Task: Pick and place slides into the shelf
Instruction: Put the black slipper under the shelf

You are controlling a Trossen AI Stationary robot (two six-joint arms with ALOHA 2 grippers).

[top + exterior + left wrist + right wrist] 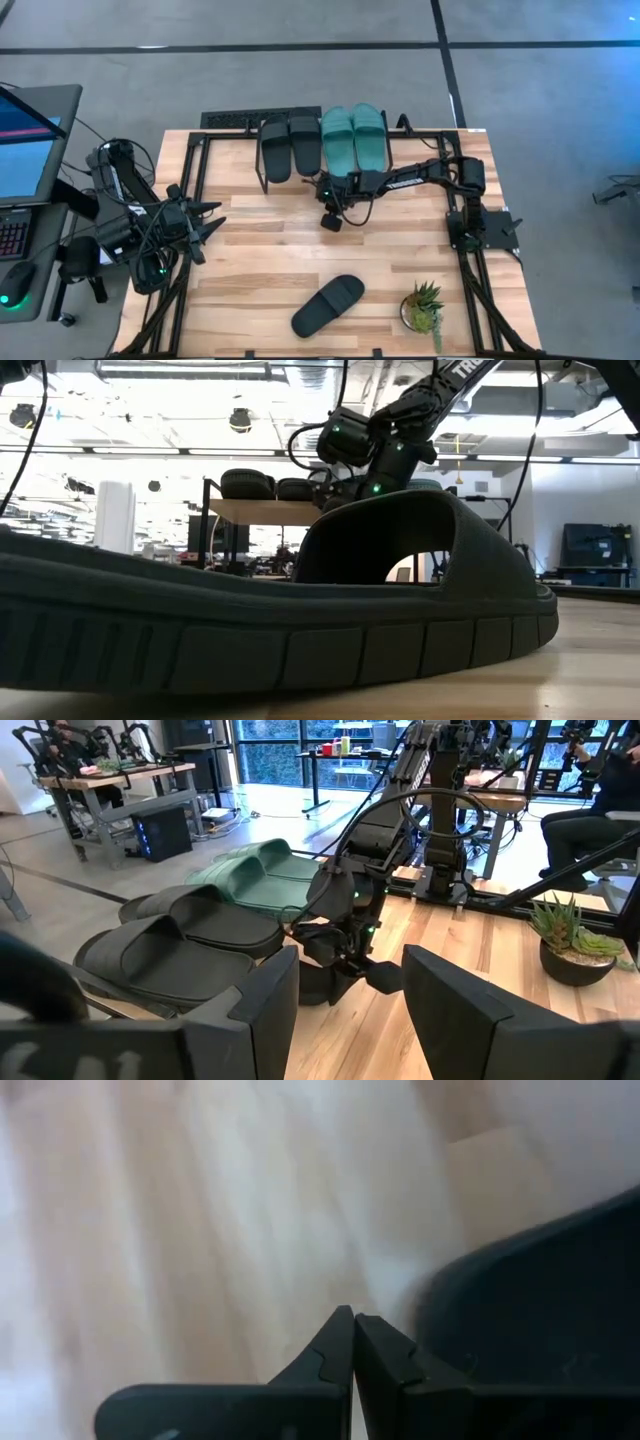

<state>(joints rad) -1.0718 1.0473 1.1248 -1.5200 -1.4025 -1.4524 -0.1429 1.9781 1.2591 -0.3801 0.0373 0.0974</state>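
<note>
The shelf (255, 512) stands at the table's far middle. On its top board two black slides (288, 147) and two teal slides (353, 137) rest on their soles, side by side. Another black slide (328, 305) lies sole down on the table near the front edge and fills the low view (300, 620). My right gripper (331, 218) is shut and tipped down at the table just in front of the shelf, below the teal pair. My left gripper (208, 228) waits open at the table's left side. My right gripper's shut fingers (385, 1350) point down at the tabletop beside a dark rounded thing (540, 1300). Whether they touch it, I cannot tell.
A small potted plant (424, 305) stands at the near right, close to the loose slide. Black frame rails (470, 270) run along the table's left and right sides. Bare wood lies between the shelf and the loose slide. A monitor and keyboard sit off the table's left.
</note>
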